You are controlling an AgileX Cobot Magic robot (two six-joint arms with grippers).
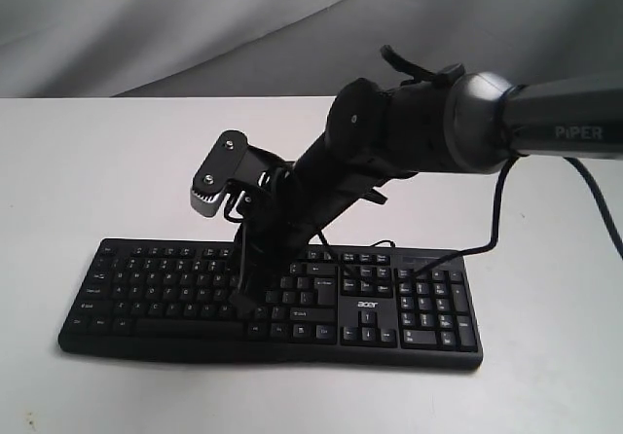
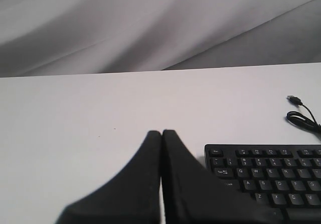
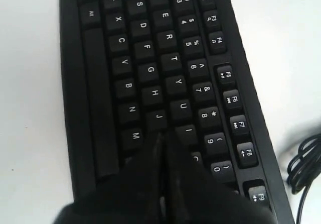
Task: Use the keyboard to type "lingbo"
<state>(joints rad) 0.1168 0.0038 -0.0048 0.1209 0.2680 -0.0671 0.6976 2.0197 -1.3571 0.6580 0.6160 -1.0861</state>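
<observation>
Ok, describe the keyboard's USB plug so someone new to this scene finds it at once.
Find the black keyboard on the white table. Past its function-key edge lies a thin, looped black cable. The plug is that cable's free end: a small dark stub on the tabletop, connected to nothing.

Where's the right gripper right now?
In the exterior view the right gripper is down at the keyboard, among letter keys left of centre; the right wrist view shows it shut, between J, I and M.
</observation>
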